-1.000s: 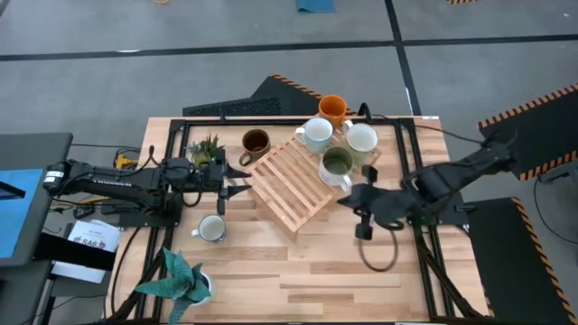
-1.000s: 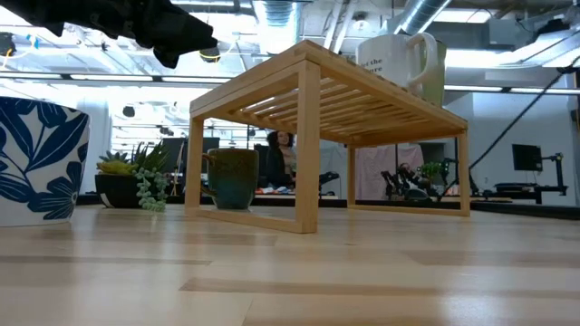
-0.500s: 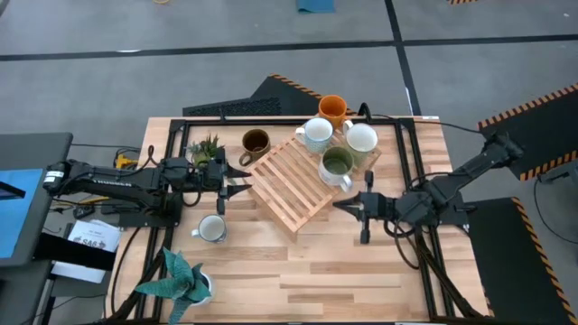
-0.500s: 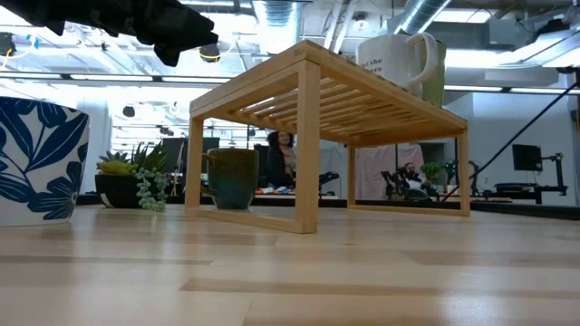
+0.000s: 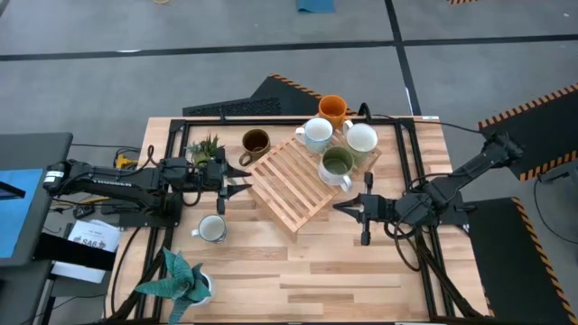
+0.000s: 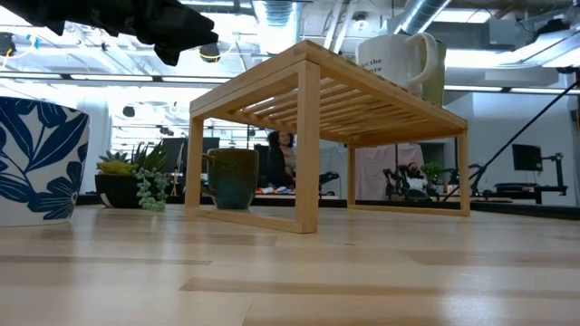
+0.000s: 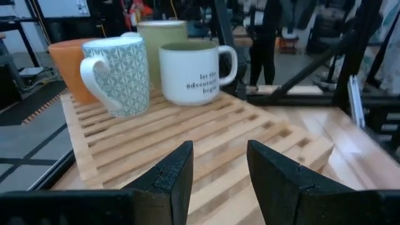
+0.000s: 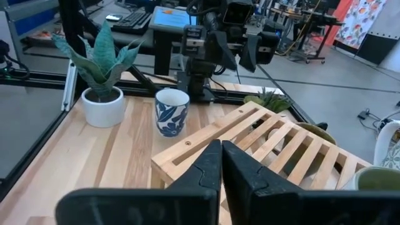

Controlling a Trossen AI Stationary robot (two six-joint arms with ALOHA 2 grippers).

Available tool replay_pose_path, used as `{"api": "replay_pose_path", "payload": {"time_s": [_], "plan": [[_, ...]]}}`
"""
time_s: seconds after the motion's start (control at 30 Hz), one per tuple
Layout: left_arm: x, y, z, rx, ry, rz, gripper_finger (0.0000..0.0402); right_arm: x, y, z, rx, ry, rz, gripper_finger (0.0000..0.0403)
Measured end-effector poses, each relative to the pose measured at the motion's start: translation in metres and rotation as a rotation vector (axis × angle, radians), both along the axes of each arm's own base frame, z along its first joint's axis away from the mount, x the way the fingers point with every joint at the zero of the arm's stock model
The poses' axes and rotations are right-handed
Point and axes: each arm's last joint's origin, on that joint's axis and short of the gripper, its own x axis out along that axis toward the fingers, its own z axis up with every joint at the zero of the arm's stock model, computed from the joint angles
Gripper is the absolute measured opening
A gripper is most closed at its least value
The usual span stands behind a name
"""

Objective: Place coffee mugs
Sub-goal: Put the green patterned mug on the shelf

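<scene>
Glossy ceramic mugs (image 7: 156, 59), slatted pale-wood rack (image 5: 293, 181), smooth wooden table (image 5: 307, 271)

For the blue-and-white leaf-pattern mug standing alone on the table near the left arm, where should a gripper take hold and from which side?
My judgement: pinch the rim wall of the blue-and-white mug from above, one finger inside and one outside. It stands upright with its mouth open upward and bare table around it. Its handle sticks out on the side away from the rack, so I would not aim for it. The left gripper, open, sits nearest, beside the rack.
</scene>
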Motion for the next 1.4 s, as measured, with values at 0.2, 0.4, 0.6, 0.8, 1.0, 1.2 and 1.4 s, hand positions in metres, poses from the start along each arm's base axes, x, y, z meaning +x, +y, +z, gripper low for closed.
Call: {"api": "replay_pose_path", "payload": {"time_s": [0.2, 0.4, 0.6, 0.8, 1.0, 1.2, 1.4], "plan": [[0.0, 0.007, 0.023, -0.003, -0.08, 0.185, 0.0137, 0.001, -0.003, 0.0, 0.0, -0.001, -0.013, 0.0044], [0.004, 0.054, 0.042, 0.014, 0.147, 0.496, 0.0137, 0.004, -0.008, 0.0, -0.001, 0.003, -0.041, 0.0043], [0.012, 0.125, 0.014, -0.213, 0.389, 0.511, 0.014, 0.005, -0.012, -0.001, 0.028, 0.001, -0.062, 0.0043], [0.017, 0.159, -0.021, -0.356, 0.502, 0.546, 0.0149, 0.005, -0.012, -0.001, 0.063, -0.001, -0.074, 0.0043], [0.024, 0.168, -0.041, -0.43, 0.557, 0.59, 0.0149, 0.005, -0.013, -0.001, 0.079, -0.004, -0.085, 0.0043], [0.026, 0.168, -0.045, -0.466, 0.568, 0.6, 0.0149, 0.005, -0.013, -0.001, 0.097, -0.006, -0.089, 0.0043], [0.024, 0.167, -0.048, -0.486, 0.596, 0.605, 0.0149, 0.005, -0.014, -0.004, 0.107, 0.013, -0.095, 0.0043]]}}
